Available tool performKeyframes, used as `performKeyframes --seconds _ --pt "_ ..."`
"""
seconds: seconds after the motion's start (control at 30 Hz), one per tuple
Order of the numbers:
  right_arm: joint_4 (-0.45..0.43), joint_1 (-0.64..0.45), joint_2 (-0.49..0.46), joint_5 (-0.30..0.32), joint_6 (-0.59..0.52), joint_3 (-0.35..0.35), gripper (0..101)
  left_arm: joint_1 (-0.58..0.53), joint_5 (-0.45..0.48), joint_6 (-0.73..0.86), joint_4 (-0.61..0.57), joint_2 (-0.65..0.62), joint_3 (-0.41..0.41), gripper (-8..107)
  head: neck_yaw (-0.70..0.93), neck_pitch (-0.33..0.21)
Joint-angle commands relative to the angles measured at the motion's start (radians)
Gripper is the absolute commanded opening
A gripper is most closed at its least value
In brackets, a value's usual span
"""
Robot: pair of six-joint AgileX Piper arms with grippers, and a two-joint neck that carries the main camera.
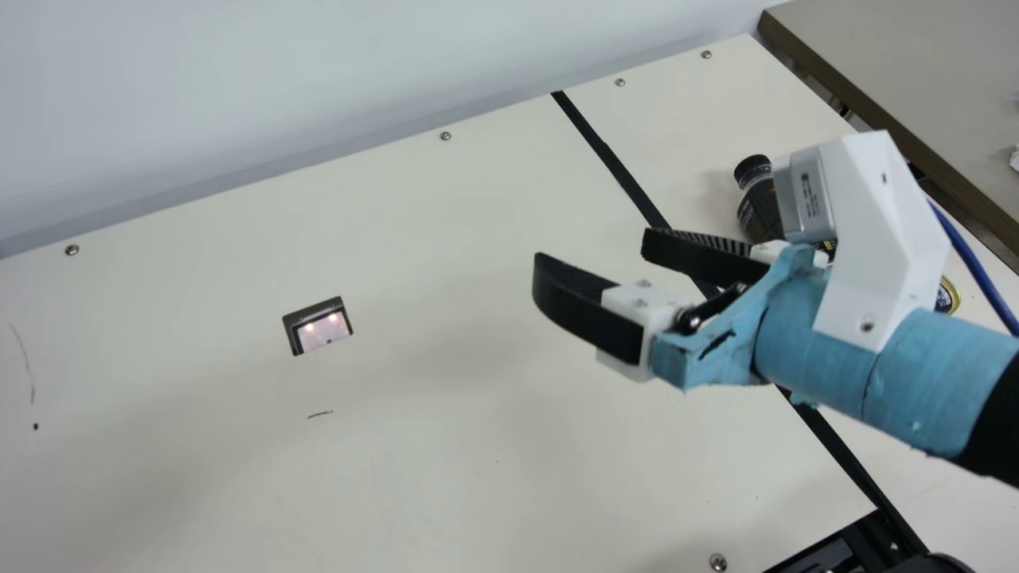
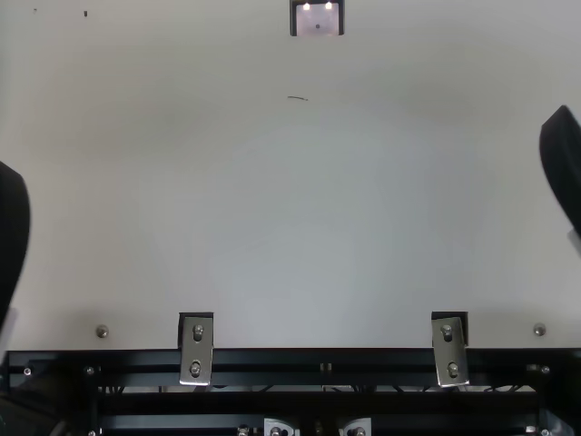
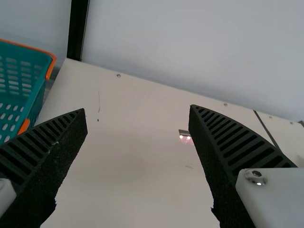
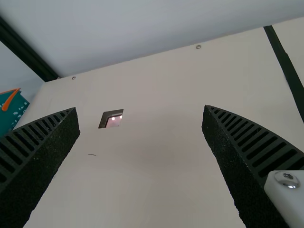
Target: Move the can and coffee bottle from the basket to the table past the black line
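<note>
Main view slants across the table (image 1: pixel 446 318); top faces steeply down; 2 wrist views share a basket (image 3: pixel 40 61).

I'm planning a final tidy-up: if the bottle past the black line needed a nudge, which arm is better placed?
Right, I'd say: the right pincer hangs open near the line, with the bottle just beyond. The left pincer is over on the other side, seemingly farther off.
</note>
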Motion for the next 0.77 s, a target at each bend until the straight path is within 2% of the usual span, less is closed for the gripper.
performKeyframes --seconds 0.0,0.07,0.1,0.13,0.23,0.73 --pt "0.004 0.016 -0.013 -0.031 -0.023 0.032 101 0.014 -0.004 0.016 -0.021 -0.033 0.064 90 0.013 -0.02" --pt "0.005 0.028 -0.024 -0.054 -0.043 0.064 101 0.033 -0.007 0.043 -0.03 -0.052 0.109 90 0.013 -0.02" --pt "0.009 0.024 -0.02 -0.041 -0.029 0.041 101 0.047 -0.007 0.063 -0.036 -0.06 0.135 90 0.013 -0.02" --pt "0.008 0.029 -0.024 -0.052 -0.038 0.055 101 0.03 -0.007 0.036 -0.029 -0.048 0.086 90 0.013 -0.02" --pt "0.009 0.029 -0.025 -0.052 -0.046 0.065 101 0.047 -0.007 0.064 -0.034 -0.061 0.132 90 0.013 -0.02" --pt "0.01 0.029 -0.025 -0.059 -0.046 0.065 101 0.047 -0.008 0.063 -0.037 -0.061 0.135 90 0.013 -0.02"
